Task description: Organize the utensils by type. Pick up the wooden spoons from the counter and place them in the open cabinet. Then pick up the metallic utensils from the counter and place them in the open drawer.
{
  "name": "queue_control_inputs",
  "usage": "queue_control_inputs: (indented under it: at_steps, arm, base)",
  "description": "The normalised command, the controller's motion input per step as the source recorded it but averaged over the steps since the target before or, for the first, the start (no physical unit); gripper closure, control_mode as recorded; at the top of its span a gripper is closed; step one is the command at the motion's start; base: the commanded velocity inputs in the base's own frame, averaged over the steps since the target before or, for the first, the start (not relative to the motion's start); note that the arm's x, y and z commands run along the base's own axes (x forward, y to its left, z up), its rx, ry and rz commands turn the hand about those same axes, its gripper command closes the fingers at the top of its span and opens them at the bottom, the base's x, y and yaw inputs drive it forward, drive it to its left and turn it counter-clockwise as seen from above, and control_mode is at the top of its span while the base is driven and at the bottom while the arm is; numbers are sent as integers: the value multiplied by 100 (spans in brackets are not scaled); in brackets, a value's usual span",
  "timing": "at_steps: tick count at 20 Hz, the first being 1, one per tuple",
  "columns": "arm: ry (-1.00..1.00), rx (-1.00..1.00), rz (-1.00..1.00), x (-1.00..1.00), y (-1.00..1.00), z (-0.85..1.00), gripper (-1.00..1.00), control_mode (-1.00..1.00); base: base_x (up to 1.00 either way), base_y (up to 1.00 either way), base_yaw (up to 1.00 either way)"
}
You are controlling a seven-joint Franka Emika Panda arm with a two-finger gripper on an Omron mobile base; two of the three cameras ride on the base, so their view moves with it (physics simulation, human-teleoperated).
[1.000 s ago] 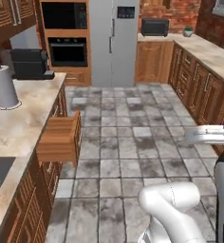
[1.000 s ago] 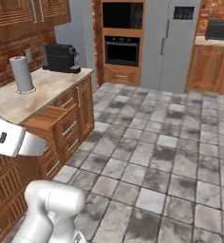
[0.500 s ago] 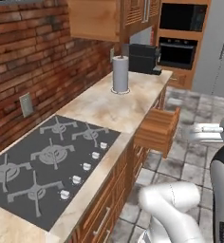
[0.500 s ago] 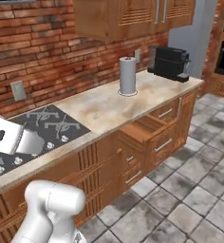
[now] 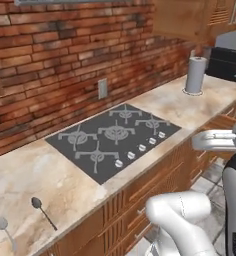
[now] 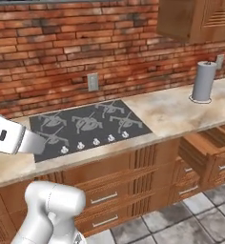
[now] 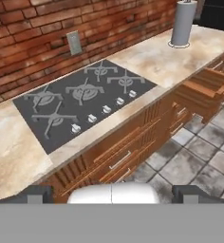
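Holds gripper (image 7: pixel 112 193) spread wide and empty in hand view, well off the bench (image 7: pixel 161 66) and aimed down at the stovetop (image 7: pixel 80 99); reads as a carrying pose while the base lines up, jaws set ready for a slim handle. Shows the open drawer (image 7: pixel 206 90) past the stovetop toward the paper towel roll (image 7: pixel 182 23), pulled out below the bench edge, likely so that utensils can be dropped in from above. Puts the wall outlet (image 7: pixel 74 42) on the brick behind the stovetop

Left base view: adds what the hand view lacks, namely the metallic utensils, lying flat near the front edge of the bench (image 5: pixel 190 110), well apart from the stovetop (image 5: pixel 115 135) on the side away from the roll. Gives a darker-handled spoon (image 5: pixel 42 212) nearer the stovetop and a paler spoon (image 5: pixel 5 231) just beyond, apart, bowls toward the wall. Places the coffee machine (image 5: pixel 225 62) beyond the paper towel roll (image 5: pixel 195 75)

Right base view: gives the clearest look into the open drawer (image 6: pixel 205 147), on the roll side of the stovetop (image 6: pixel 86 124). Suggests a long carry from spoons to drawer, right across the stovetop
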Motion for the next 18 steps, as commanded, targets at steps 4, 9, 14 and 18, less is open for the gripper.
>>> queue_control_inputs:
  at_steps: [4,9,14,18]
  arm:
    - [0,0,0,0,0,0,-100,100]
    - [0,0,0,0,0,0,-100,100]
    - [0,0,0,0,0,0,-100,100]
    - [0,0,0,0,0,0,-100,100]
  base:
    - [-74,16,48]
    - [-46,30,52]
    - [-3,47,49]
    - [0,57,38]
